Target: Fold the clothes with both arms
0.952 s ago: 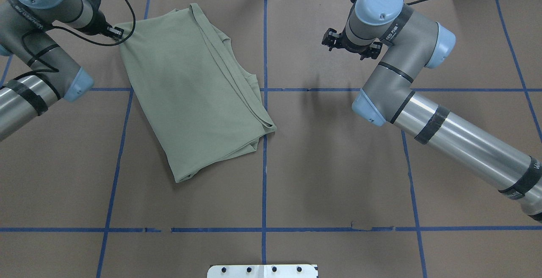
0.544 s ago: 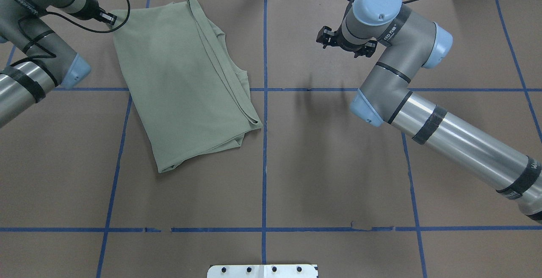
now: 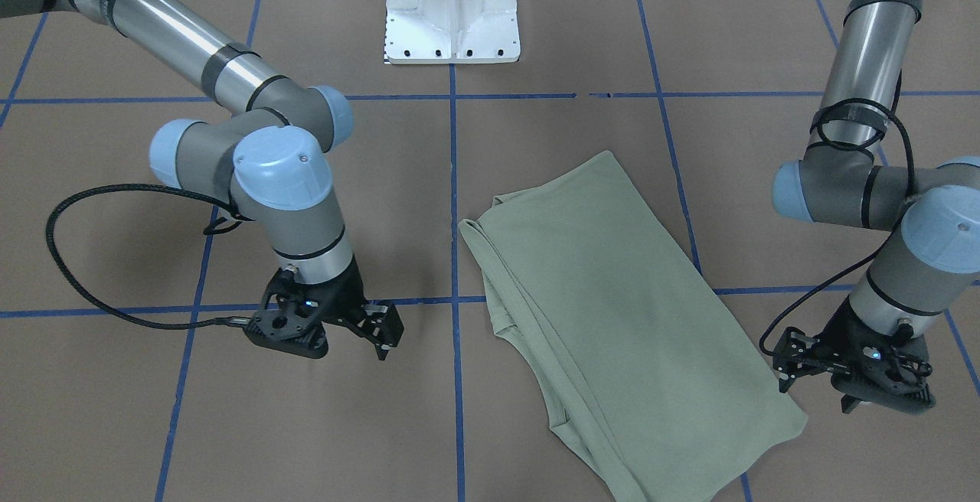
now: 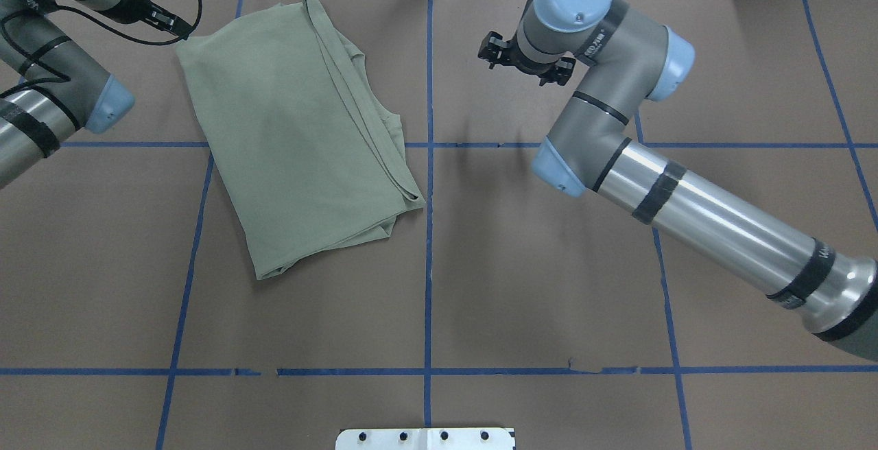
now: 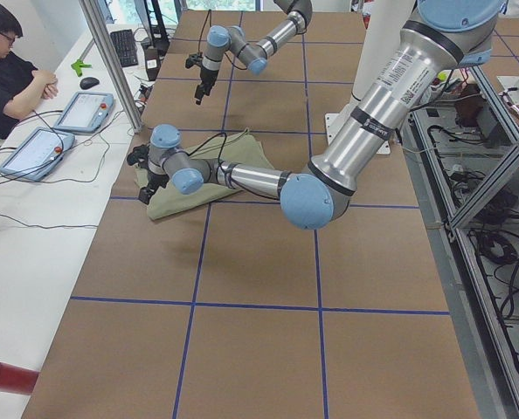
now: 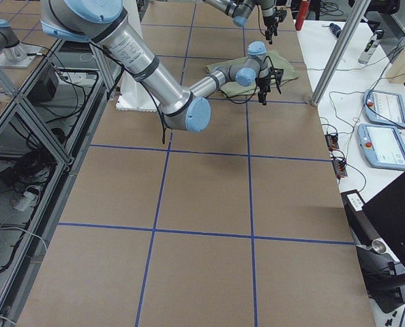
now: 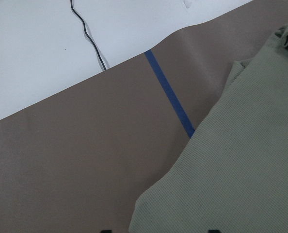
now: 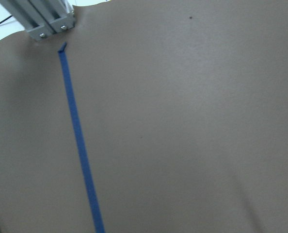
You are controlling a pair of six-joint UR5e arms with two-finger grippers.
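Brown-paper table point(image 4: 549, 285), blue tape grid point(image 4: 429, 265). Sage-green shirt point(image 4: 295, 134) lies folded flat on the robot's left half, far side. Long axis far-to-near and skewed: far end toward the left edge, near end toward the centre line, layered edges facing centre. Left gripper point(image 4: 175, 23): spread, empty, just off the far corner. Right gripper point(image 3: 383, 334): apparently spread, empty, well apart. Risk: pinching only the top layer would spill the stack, and the skew invites a crooked fold

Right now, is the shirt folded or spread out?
Folded. The shirt lies as a narrow panel with stacked layer edges along one long side, and no sleeves stick out.
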